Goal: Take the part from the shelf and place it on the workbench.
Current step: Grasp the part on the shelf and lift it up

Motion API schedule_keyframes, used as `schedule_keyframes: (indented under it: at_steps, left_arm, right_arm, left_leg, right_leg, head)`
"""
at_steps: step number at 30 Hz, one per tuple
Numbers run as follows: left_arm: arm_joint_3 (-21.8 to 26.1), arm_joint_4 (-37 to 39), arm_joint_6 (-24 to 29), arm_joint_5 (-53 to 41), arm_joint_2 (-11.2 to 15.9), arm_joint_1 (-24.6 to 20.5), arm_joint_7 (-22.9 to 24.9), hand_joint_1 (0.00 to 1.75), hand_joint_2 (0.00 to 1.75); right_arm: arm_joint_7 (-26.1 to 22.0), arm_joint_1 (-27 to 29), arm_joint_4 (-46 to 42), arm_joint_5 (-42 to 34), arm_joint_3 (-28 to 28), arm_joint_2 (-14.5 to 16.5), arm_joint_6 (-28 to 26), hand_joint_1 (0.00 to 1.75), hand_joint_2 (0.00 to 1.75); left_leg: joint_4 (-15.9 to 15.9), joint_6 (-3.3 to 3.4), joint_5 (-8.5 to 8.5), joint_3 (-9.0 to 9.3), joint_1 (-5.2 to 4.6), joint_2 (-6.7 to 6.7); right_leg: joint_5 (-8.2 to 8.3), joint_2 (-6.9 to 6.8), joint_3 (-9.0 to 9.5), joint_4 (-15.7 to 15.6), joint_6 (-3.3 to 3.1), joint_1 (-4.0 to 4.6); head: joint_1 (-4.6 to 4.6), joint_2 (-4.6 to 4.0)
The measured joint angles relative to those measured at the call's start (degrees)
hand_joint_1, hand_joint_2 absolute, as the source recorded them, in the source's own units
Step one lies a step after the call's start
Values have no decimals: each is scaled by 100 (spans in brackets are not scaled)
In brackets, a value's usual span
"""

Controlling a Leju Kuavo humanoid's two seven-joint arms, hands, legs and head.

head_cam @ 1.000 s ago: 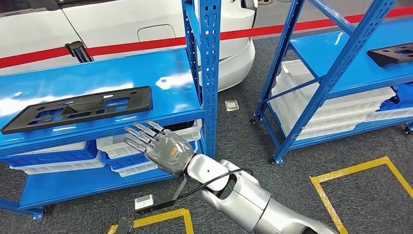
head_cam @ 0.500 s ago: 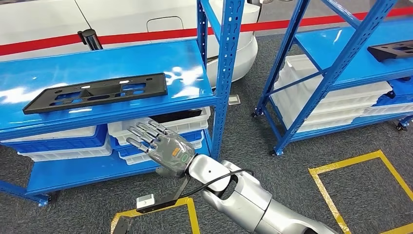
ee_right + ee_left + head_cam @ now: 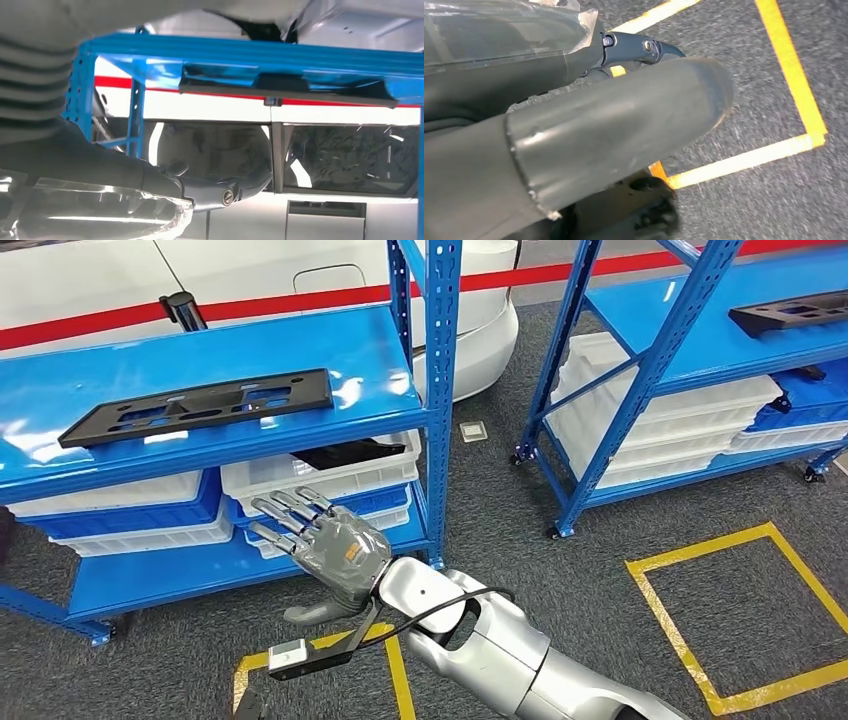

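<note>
— On the top level of the near blue shelf (image 3: 380, 350), what lies there?
— One black flat part (image 3: 200, 406), long and slotted with cut-outs. It lies flat on the blue deck, near the front edge. Nothing touches it.
— Right hand?
— The right hand (image 3: 325, 545) is raised in front of the shelf's lower level, back of the hand upward. Its fingers are spread apart and reach toward the white bins (image 3: 330, 478). It holds nothing. It sits lower in the head view than the part and well apart from it.
— Left hand?
— The left hand (image 3: 574, 150) shows close up in the left wrist view, its thick grey thumb over grey carpet and yellow floor tape (image 3: 794, 75). Whether its fingers are apart or together I cannot tell.
— Storage under the part?
— White bins and blue bins (image 3: 130, 520) stand stacked under the top level.
— Surroundings?
— A second blue rack (image 3: 680, 340) stands to the right, with another black part (image 3: 790, 312) on its upper level. A white car (image 3: 100, 270) and a red barrier belt are behind the shelf. A yellow taped square (image 3: 745, 620) marks the carpet to the right.
</note>
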Motion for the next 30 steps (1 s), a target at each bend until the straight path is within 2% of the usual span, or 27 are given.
schedule_keyframes:
  at_steps: [2, 3, 4, 6, 7, 8, 9, 11, 12, 13, 14, 15, 16, 17, 18, 19, 20, 21, 22, 23, 24, 25, 26, 27, 28, 29, 30]
  left_arm:
    - [0, -1, -6, -2, 0, -2, -13, 0, 0]
    - [0, -1, -8, -3, -1, -1, -18, 0, 0]
    - [0, -1, -9, -4, -2, 0, -22, 0, 0]
    - [0, 0, -10, -4, -2, 4, -28, 0, 0]
    - [1, 0, -10, -3, -2, 2, -31, 0, 0]
    - [2, 0, -10, -2, 0, 1, -33, 0, 0]
    - [3, 0, -9, -1, 3, -1, -36, 0, 0]
    - [4, 0, -9, 1, 11, 0, -37, 0, 0]
    - [4, 0, -10, 1, 11, 0, -37, 0, 0]
    - [4, 0, -13, 1, 11, 1, -37, 0, 0]
    - [4, 0, -15, 1, 9, 1, -37, 0, 0]
    - [4, 0, -17, 1, 8, 1, -37, 0, 0]
    - [4, 0, -17, 1, 8, 0, -37, 0, 0]
    - [4, 0, -16, 1, 8, 0, -37, 0, 0]
    - [4, 0, -16, 1, 10, 0, -37, 0, 0]
    - [4, 0, -16, 1, 10, 0, -37, 0, 0]
    - [4, 1, -16, 1, 9, 4, -37, 0, 0]
    - [4, 2, -17, 1, 9, 10, -37, 0, 0]
    - [4, 3, -16, 1, 10, 19, -37, 0, 0]
    - [3, 4, -16, 1, 10, 29, -37, 0, 0]
    - [2, 4, -15, 1, 11, 36, -37, 0, 0]
    - [1, 4, -14, 1, 10, 40, -37, 0, 0]
    - [0, 4, -14, 1, 9, 42, -36, 0, 0]
    - [0, 4, -13, 3, 10, 43, -37, 0, 0]
    - [0, 4, -13, 4, 11, 44, -43, 0, 0]
    - [0, 4, -12, 5, 14, 45, -53, 0, 0]
    - [0, 4, -11, 6, 16, 45, -67, 0, 0]
  right_arm:
    - [-5, 7, -5, -24, -38, 6, 0, 0, 0]
    - [-9, 8, -9, -30, -54, 9, 0, 0, 0]
    - [-14, 11, -13, -33, -67, 13, 0, 0, 0]
    - [-22, 25, -17, -56, -84, 8, 0, 0, 0]
    - [-28, 33, -19, -79, -97, 2, 1, 0, 0]
    - [-36, 42, -22, -106, -110, -7, 2, 0, 0]
    - [-44, 46, -26, -132, -123, -15, 3, 0, 0]
    - [-55, 59, -32, -160, -141, -29, 5, 0, 0]
    - [-57, 68, -32, -166, -147, -37, 5, 0, 0]
    - [-57, 77, -32, -170, -150, -42, 6, 0, 0]
    - [-57, 83, -33, -174, -151, -46, 7, 0, 0]
    - [-57, 84, -37, -177, -151, -46, 7, 0, 0]
    - [-57, 82, -45, -178, -155, -42, 7, 0, 0]
    - [-57, 80, -57, -179, -162, -34, 7, 0, 0]
    - [-57, 77, -69, -179, -172, -27, 7, 0, 0]
    - [-57, 75, -78, -180, -182, -22, 7, 0, 0]
    - [-63, 76, -83, -185, -190, -19, 6, 0, 0]
    - [-77, 77, -83, -195, -195, -20, 4, 0, 0]
    - [-96, 78, -84, -209, -198, -18, 2, 0, 0]
    - [-119, 80, -88, -224, -199, -12, -1, 0, 0]
    - [-138, 81, -92, -236, -201, -3, -3, 0, 0]
    - [-150, 84, -96, -243, -201, 7, -4, 0, 0]
    - [-157, 91, -98, -245, -201, 11, -4, 0, 0]
    - [-160, 100, -98, -247, -201, 13, -3, 0, 0]
    - [-161, 107, -97, -250, -201, 11, 1, 0, 0]
    - [-162, 112, -97, -255, -201, 10, 12, 0, 0]
    - [-163, 115, -97, -263, -201, 12, 25, 0, 0]
  left_leg:
    - [-730, -24, 21, 520, 17, -23]
    - [-946, -10, -33, 650, 6, -36]
    - [-1037, 28, -75, 683, -21, -48]
    - [-1057, 167, 5, 609, -49, -30]
    - [-1069, 255, 70, 557, -59, -16]
    - [-1085, 334, 142, 490, -62, 0]
    - [-1091, 389, 213, 409, -66, 13]
    - [-1085, 425, 346, 235, -87, 21]
    - [-1081, 424, 415, 145, -98, 28]
    - [-1078, 417, 482, 58, -107, 34]
    - [-1075, 405, 549, -24, -113, 39]
    - [-1071, 387, 613, -96, -117, 41]
    - [-1066, 362, 669, -152, -124, 40]
    - [-1064, 332, 726, -191, -129, 41]
    - [-1076, 299, 787, -210, -133, 41]
    - [-1098, 262, 848, -220, -131, 42]
    - [-1130, 221, 914, -225, -125, 42]
    - [-1151, 184, 948, -241, -109, 34]
    - [-1119, 152, 875, -278, -97, 23]
    - [-999, 125, 691, -334, -89, 12]
    - [-750, 106, 403, -414, -79, 3]
    - [-407, 85, 84, -500, -80, -1]
    - [-18, 64, -154, -576, -77, -1]
    - [308, 49, -259, -613, -76, -1]
    - [476, 44, -215, -581, -76, -1]
    - [461, 50, -76, -460, -75, 0]
    - [247, 65, 85, -244, -76, 0]
  right_leg:
    - [47, 4, -129, 101, 66, 8]
    - [74, 5, -166, 134, 107, 22]
    - [110, 6, -190, 142, 160, 34]
    - [155, 7, -232, 145, 264, 38]
    - [77, 9, -296, 214, 282, 35]
    - [-98, 12, -390, 389, 270, 32]
    - [-353, 14, -503, 686, 240, 23]
    - [-812, 16, -705, 1443, 222, 24]
    - [-888, 16, -726, 1728, 254, 26]
    - [-847, 16, -657, 1838, 303, 28]
    - [-731, 16, -488, 1745, 352, 29]
    - [-610, 17, -212, 1450, 381, 31]
    - [-570, 17, 135, 1010, 374, 34]
    - [-599, 24, 459, 547, 332, 52]
    - [-652, 30, 677, 192, 280, 72]
    - [-701, 35, 780, -18, 223, 100]
    - [-689, 40, 773, -93, 165, 122]
    - [-632, 33, 721, -94, 108, 100]
    - [-570, 26, 683, -103, 40, 83]
    - [-495, 18, 639, -117, -30, 60]
    - [-417, 11, 581, -121, -82, 46]
    - [-345, 9, 512, -116, -116, 64]
    - [-277, 8, 433, -107, -134, 78]
    - [-220, 7, 347, -96, -134, 92]
    - [-172, 7, 262, -80, -127, 100]
    - [-129, 8, 181, -61, -116, 105]
    - [-94, 9, 113, -42, -102, 108]
  head:
    - [-5, 0]
    - [-5, 0]
    - [-3, 0]
    - [4, 0]
    - [9, 0]
    - [19, 0]
    - [32, 0]
    - [56, 0]
    - [59, 0]
    - [60, 0]
    - [59, 0]
    - [58, 0]
    - [58, 0]
    - [52, 0]
    - [51, 0]
    - [52, 0]
    - [50, 0]
    - [58, 0]
    - [56, 0]
    - [45, 0]
    - [34, 0]
    - [20, 0]
    - [11, 0]
    - [10, 0]
    - [10, 0]
    - [9, 0]
    - [8, 0]
